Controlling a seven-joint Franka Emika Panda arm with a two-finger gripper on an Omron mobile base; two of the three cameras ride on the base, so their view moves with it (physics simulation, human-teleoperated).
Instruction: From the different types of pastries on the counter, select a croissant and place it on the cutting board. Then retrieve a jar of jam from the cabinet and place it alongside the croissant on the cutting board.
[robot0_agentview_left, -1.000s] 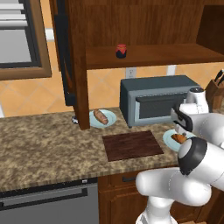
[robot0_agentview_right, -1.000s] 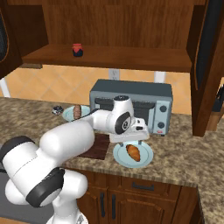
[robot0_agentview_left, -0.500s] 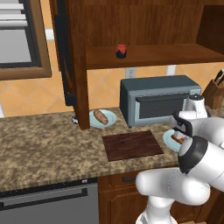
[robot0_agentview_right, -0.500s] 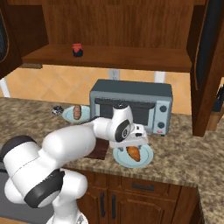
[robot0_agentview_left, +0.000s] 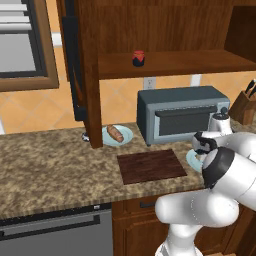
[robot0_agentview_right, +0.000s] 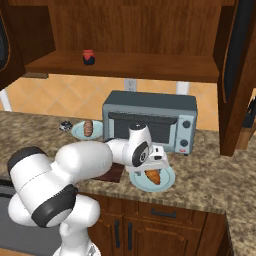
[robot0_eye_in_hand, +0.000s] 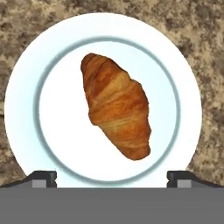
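Scene: a simulated kitchen with a speckled granite counter (robot0_agentview_left: 50, 165), a grey toaster oven (robot0_agentview_left: 180, 114) at the back, and a dark wooden cabinet (robot0_agentview_left: 165, 62) above.
Croissant: the golden-orange croissant (robot0_eye_in_hand: 116, 106) lies in the middle of a pale blue plate (robot0_eye_in_hand: 26, 87), set on a slant across it. In the right base view the croissant (robot0_agentview_right: 153, 176) and its plate (robot0_agentview_right: 167, 184) sit on the counter in front of the toaster oven, just beside the right end of the cutting board.
Cutting board: the dark brown cutting board (robot0_agentview_left: 150, 166) lies flat on the counter with nothing on it.
Other pastry: a longer brown loaf (robot0_agentview_left: 115, 133) rests on a second plate (robot0_agentview_left: 125, 136) further left, near the cabinet's side panel.
Jam: the jar of jam (robot0_agentview_left: 138, 58) with its red lid stands on the cabinet shelf, well apart from the arm.
Gripper: the gripper (robot0_agentview_right: 156, 167) hangs over the plate, off to one side of the croissant, pointing down. In the hand view its two finger tips (robot0_eye_in_hand: 41, 178) stand far apart, one at each side of the plate, with nothing between them.
Step in hand: the approach to pick up the croissant; neither item is on the board yet.
Next move: likely shift across and lower until the fingers straddle the croissant, perhaps turning the hand to grip across its narrow width, then close and lift.
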